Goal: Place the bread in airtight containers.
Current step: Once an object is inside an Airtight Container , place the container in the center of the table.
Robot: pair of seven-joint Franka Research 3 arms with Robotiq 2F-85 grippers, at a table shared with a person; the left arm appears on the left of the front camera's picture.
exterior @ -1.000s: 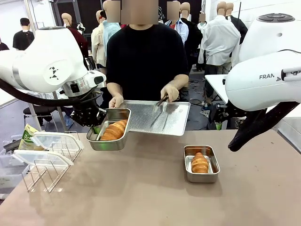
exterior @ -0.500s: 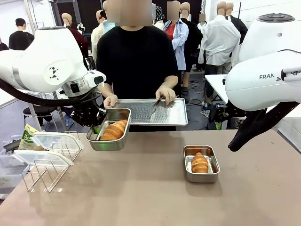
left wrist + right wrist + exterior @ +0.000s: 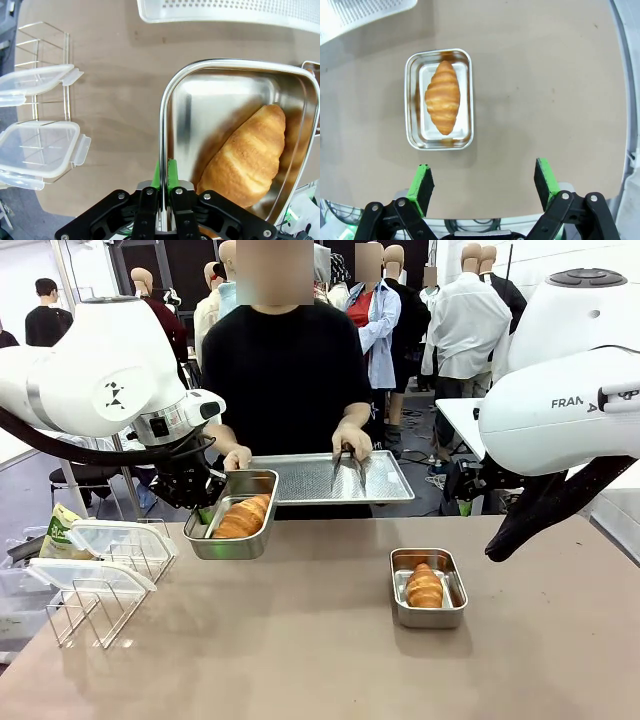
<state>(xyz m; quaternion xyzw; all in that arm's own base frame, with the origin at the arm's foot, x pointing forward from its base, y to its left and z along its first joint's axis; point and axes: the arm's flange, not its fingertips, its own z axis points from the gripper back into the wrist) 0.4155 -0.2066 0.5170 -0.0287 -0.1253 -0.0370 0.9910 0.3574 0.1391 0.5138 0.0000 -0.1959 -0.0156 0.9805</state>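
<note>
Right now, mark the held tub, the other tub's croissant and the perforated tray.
held tub [image 3: 215, 100]: left wrist view, bare inner floor.
other tub's croissant [image 3: 442, 97]: right wrist view, ridged top.
perforated tray [image 3: 295, 478]: front view, bare floor.

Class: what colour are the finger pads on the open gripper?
Green pads, clearest in the right wrist view.

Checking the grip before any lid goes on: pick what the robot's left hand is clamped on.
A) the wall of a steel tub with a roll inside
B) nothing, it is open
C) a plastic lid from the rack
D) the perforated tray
A: the left hand is shut on the wall of the steel tub, its green pads on either side of the rim, and the roll lies inside.
</note>
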